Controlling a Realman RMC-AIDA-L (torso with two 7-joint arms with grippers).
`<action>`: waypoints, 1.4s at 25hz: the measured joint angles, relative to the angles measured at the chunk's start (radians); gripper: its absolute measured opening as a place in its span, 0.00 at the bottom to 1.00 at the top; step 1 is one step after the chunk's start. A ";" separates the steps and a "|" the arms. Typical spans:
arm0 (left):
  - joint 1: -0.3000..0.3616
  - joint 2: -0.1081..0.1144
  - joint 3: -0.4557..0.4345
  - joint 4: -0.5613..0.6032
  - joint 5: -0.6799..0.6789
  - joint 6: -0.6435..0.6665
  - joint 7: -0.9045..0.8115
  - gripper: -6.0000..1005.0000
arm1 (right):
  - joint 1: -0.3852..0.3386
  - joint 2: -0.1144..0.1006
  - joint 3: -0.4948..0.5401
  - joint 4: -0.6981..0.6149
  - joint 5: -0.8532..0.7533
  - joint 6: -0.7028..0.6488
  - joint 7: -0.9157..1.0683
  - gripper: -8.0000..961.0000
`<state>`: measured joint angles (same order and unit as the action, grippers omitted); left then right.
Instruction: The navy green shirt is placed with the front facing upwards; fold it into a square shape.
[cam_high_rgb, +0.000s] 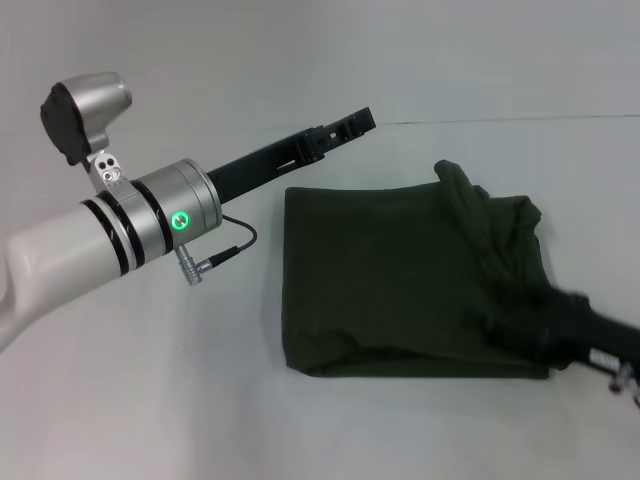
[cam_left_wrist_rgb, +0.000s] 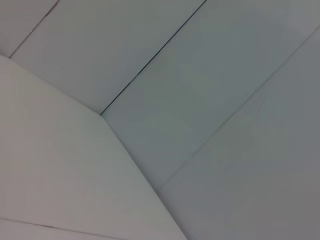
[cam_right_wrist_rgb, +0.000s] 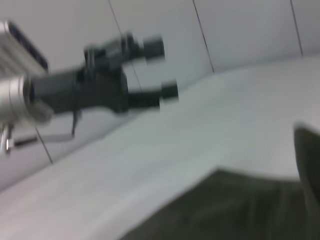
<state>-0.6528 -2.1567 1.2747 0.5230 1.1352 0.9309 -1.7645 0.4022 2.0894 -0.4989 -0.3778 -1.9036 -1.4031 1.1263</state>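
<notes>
The dark olive-green cotton shirt (cam_high_rgb: 400, 275) is laid on the white table (cam_high_rgb: 180, 400) at centre-right, already folded to a rough square, a bunched ridge standing along its 3 o'clock edge. The right gripper (cam_high_rgb: 530, 330) is buried in that ridge at 4 o'clock, presumably to carry it over; its fingers are open. The left gripper (cam_right_wrist_rgb: 162, 67) is held raised at 11 o'clock, fingers spread, clear of the cloth.

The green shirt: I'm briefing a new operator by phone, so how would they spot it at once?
Look at the pale grey table. Right of its middle lies the dark olive-green cotton shirt, folded into a rough square, with cloth bunched along its right edge where the right gripper meets it. It is the only dark, soft thing lying there.
</notes>
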 joint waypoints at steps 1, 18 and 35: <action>0.001 0.000 -0.006 0.000 0.000 0.001 0.002 0.90 | 0.021 0.000 0.002 -0.001 0.008 0.004 0.006 0.89; 0.019 0.002 -0.031 0.000 0.000 0.011 0.014 0.90 | 0.157 -0.003 -0.017 0.058 0.073 0.319 0.088 0.89; 0.019 0.002 -0.040 0.002 0.014 0.011 0.014 0.90 | 0.058 0.004 -0.026 -0.015 0.169 0.074 -0.010 0.89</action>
<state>-0.6335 -2.1552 1.2347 0.5247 1.1490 0.9417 -1.7502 0.4601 2.0931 -0.5245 -0.3928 -1.7350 -1.3287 1.1164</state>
